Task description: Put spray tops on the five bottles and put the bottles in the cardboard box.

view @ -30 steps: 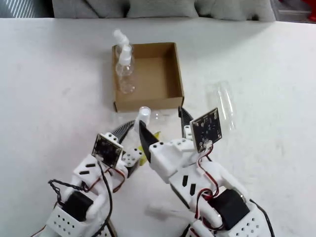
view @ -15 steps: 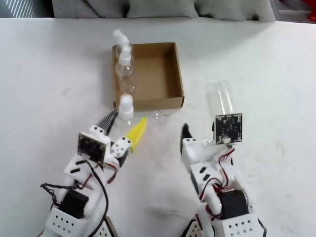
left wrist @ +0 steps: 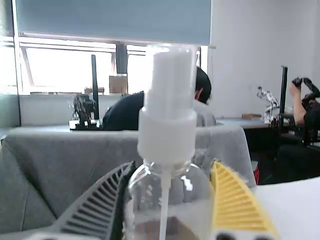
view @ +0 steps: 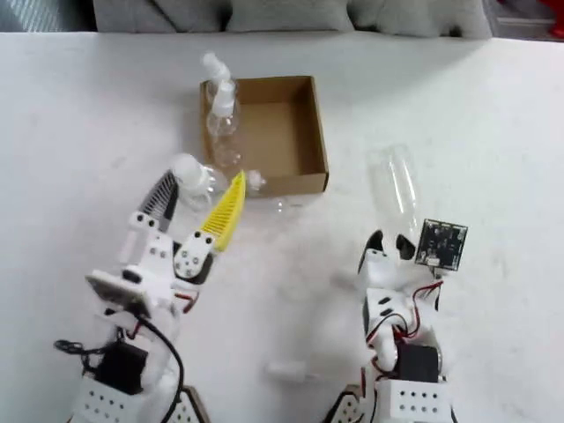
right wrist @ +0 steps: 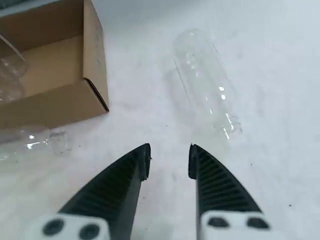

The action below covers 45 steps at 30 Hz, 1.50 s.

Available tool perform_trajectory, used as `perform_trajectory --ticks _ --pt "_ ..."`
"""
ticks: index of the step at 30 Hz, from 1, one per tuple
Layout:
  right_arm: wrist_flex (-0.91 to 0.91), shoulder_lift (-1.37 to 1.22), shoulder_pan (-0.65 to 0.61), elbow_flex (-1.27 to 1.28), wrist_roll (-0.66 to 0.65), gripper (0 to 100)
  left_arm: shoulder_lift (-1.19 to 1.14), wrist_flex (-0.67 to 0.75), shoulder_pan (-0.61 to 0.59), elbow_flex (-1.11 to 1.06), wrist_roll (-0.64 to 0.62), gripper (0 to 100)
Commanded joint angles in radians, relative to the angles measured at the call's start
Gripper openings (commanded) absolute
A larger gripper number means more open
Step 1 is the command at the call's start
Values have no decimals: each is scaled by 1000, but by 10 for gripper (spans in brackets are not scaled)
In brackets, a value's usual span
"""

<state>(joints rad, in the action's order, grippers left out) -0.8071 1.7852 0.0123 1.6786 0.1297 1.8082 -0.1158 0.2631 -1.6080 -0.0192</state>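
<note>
"Two clear plastic bottles with white spray tops [view: 225,119] lie in the open brown cardboard box [view: 282,132]. What of the third?"

"The left gripper [left wrist: 172,167] is clamped round it: a clear bottle [left wrist: 165,205], white spray top [left wrist: 167,115] seated on its neck, near the box's front corner, not yet inside."

"And the rest?"

"An uncapped clear bottle [right wrist: 207,80] lies on the white table [view: 493,106] beside the box, near the right gripper [right wrist: 169,160], whose fingers are spread and empty. Another topless bottle [right wrist: 30,142] seems to lie just before the box's front wall. Both want tops, then boxing."
</note>
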Motion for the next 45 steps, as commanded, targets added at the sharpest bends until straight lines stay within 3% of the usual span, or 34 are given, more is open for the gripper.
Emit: perform_trajectory --ticks 1,7,16,36,45 --pt "-4 10 53 12 -8 104 12 37 -10 135 0 79" --pt "-13 1 81 12 -14 104 -97 51 -8 224 0 79" --pt "-51 2 76 12 -15 104 -697 207 -24 493 -2 79" --pt "-50 2 73 12 -15 104 -1581 934 -157 516 -2 78" --pt "-51 2 51 12 -15 104 -1814 1120 -153 552 -2 76"
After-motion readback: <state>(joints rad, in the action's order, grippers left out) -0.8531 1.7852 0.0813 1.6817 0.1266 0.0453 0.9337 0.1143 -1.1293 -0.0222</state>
